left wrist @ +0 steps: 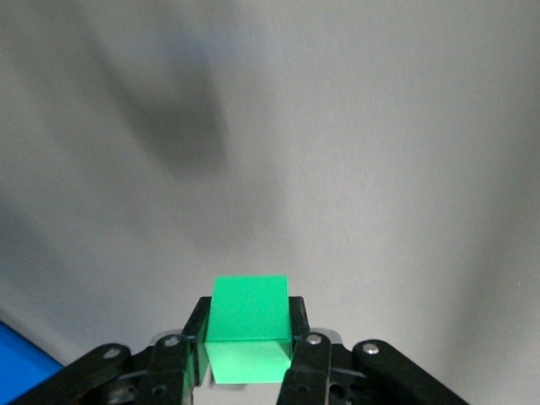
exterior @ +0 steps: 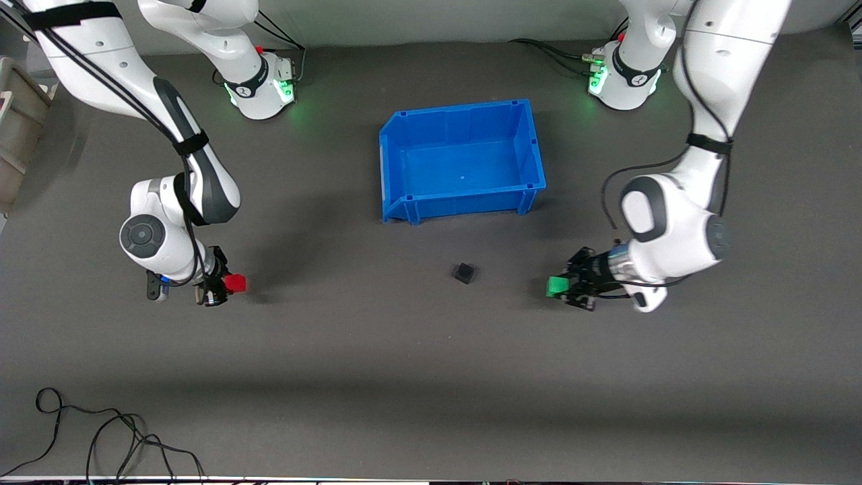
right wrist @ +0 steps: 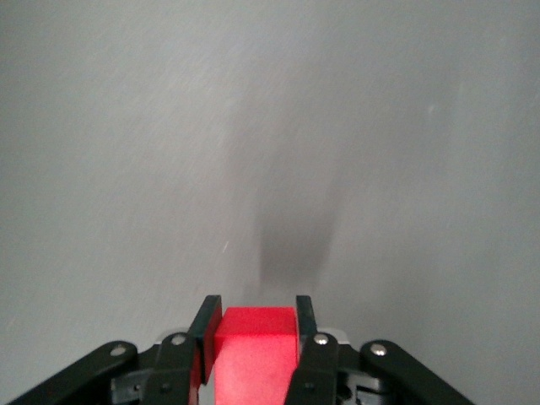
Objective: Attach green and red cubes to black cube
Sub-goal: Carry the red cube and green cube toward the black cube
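Green cube (left wrist: 249, 316) clamped in left hand (left wrist: 247, 359), red cube (right wrist: 253, 350) clamped in right hand (right wrist: 253, 359), matte black cube (exterior: 463, 273) on table.

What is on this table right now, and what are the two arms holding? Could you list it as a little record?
left gripper: shut on the green cube, toward the left arm's end of the table
right gripper: shut on the red cube, toward the right arm's end of the table
black cube: alone on the table, between the two grippers, untouched
blue bin: farther from the front camera than the black cube, nothing in it
cubes joined: none yet
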Robot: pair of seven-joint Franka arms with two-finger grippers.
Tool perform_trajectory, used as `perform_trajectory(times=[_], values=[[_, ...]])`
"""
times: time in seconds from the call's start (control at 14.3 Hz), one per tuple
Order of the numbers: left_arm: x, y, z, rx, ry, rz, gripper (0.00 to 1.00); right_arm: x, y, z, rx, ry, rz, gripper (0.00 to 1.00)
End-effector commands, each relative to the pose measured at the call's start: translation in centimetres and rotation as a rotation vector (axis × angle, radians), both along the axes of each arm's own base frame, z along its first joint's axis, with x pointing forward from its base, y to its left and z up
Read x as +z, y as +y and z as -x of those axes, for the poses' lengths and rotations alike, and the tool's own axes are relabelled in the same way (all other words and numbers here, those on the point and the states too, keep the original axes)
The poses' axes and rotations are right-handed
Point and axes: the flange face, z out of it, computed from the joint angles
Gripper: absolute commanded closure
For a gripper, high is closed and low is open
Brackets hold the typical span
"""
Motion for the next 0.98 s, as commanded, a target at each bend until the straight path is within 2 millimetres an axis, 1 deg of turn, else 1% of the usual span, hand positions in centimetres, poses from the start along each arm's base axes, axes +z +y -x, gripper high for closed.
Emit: perform_trajectory(times=[0.0,0.07,0.21,0.28,0.35,0.42,0.49,0.56,0.63,0.7,0.77,0.84,0.91], values=[[-2.0,-5.9,-0.6,0.059,-0.008,-0.016,0.78,1.3,8.2,0.6,0.077,-0.011,-0.049,0.76],[-2.9,-7.7,-0.3,0.081,-0.013,-0.025,0.78,1.6,11.1,1.0,0.087,-0.021,-0.054,0.75],[-4.6,-10.0,0.2,0.102,-0.007,-0.035,0.78,1.6,15.8,1.4,0.131,-0.032,-0.062,0.74],[-5.2,-10.9,0.7,0.104,0.000,-0.039,0.78,1.4,17.4,0.9,0.112,-0.042,-0.071,0.74],[-5.6,-11.6,1.0,0.111,-0.003,-0.044,0.78,0.8,19.1,0.5,0.071,-0.047,-0.079,0.75],[-6.0,-12.1,1.3,0.119,0.003,-0.047,0.78,0.2,21.7,0.0,0.017,-0.058,-0.093,0.74],[-6.2,-12.8,1.8,0.118,0.012,-0.049,0.78,-0.3,24.1,-0.8,-0.081,-0.075,-0.113,0.74],[-6.5,-13.4,2.4,0.110,0.024,-0.052,0.78,-0.7,26.1,-1.1,-0.171,-0.076,-0.117,0.71],[-6.6,-13.9,2.8,0.101,0.035,-0.052,0.78,-1.5,28.2,-1.1,-0.217,-0.072,-0.119,0.71],[-6.6,-14.0,2.9,0.101,0.040,-0.053,0.78,-1.8,30.7,-1.1,-0.254,-0.073,-0.131,0.71],[-6.7,-14.2,3.1,0.108,0.050,-0.055,0.78,-2.2,32.8,-0.8,-0.253,-0.058,-0.120,0.71],[-6.9,-14.9,3.7,0.101,0.062,-0.057,0.78,-2.2,34.6,-0.9,-0.247,-0.045,-0.128,0.72],[-7.3,-15.5,4.5,0.086,0.077,-0.062,0.78,-2.8,36.4,-0.9,-0.253,-0.041,-0.146,0.72]])
